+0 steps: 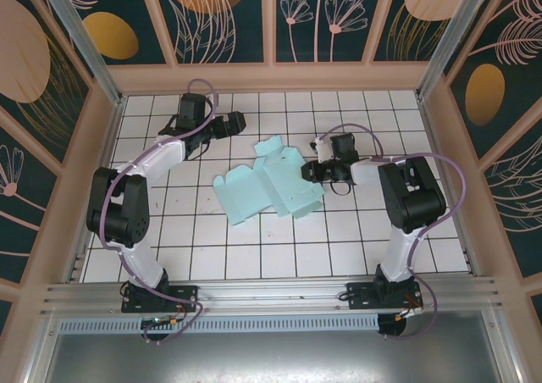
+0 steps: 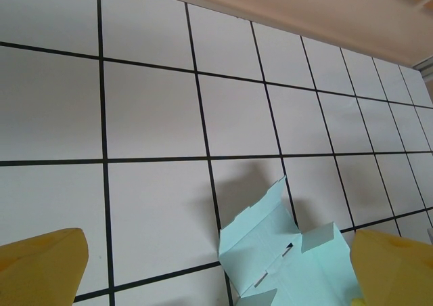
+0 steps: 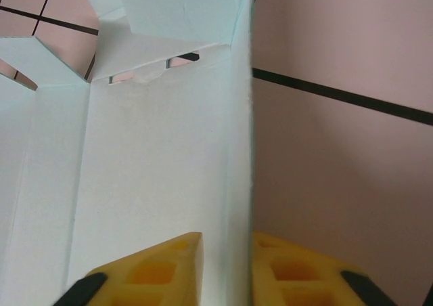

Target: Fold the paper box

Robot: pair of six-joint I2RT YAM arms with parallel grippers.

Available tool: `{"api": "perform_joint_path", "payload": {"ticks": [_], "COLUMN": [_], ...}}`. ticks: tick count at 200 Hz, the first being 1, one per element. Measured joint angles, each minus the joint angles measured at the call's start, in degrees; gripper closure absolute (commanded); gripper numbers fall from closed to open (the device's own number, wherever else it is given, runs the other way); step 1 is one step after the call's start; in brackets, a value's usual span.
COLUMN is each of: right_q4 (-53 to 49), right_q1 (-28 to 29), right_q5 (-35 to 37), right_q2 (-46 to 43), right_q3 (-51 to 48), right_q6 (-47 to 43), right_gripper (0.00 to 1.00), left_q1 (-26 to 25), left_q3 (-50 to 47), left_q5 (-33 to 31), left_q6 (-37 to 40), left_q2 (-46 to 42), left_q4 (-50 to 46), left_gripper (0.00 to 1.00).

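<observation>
Two hands are in play. Your right hand (image 3: pixel 230 269) is closed on the paper box (image 1: pixel 269 184), with its yellow fingers (image 3: pixel 159 269) pinching an upright side panel at the card's right edge. Your left hand (image 2: pixel 218 252) is open, fingers wide apart and holding nothing. It hangs over the table (image 1: pixel 195 256) near the box's far-left flap, apart from the card. The paper box lies near the middle of the table, a little toward the far edge. Most of it is flat, with several flaps partly lifted.

The step in hand appears to be raising the right side wall along its crease.

1. Turn the pinched panel about its crease and do not pull sideways. Thin card will likely slide on the tiles.
2. Lower your left hand onto a flat base panel to pin the sheet before turning further.
3. Grip lightly, because a hard pinch may dent the wall.
4. Watch the slots at the panel's far end, where a tab must probably enter.
</observation>
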Motion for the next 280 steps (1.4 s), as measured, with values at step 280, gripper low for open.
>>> {"api": "perform_joint_path", "payload": {"ticks": [280], "right_q4": [20.1], "right_q1": [23.0], "right_q5": [66.5], "right_q2": [-8.9], "right_q3": [-6.3], "right_q6": [-47.4], "right_gripper": [1.00], "left_q1": [1.7], "left_q3": [-0.4], "left_q5": [1.1], "left_q6": [-3.5], "left_q2": [5.4], "left_q4": [4.0], "left_gripper": [0.01]}}
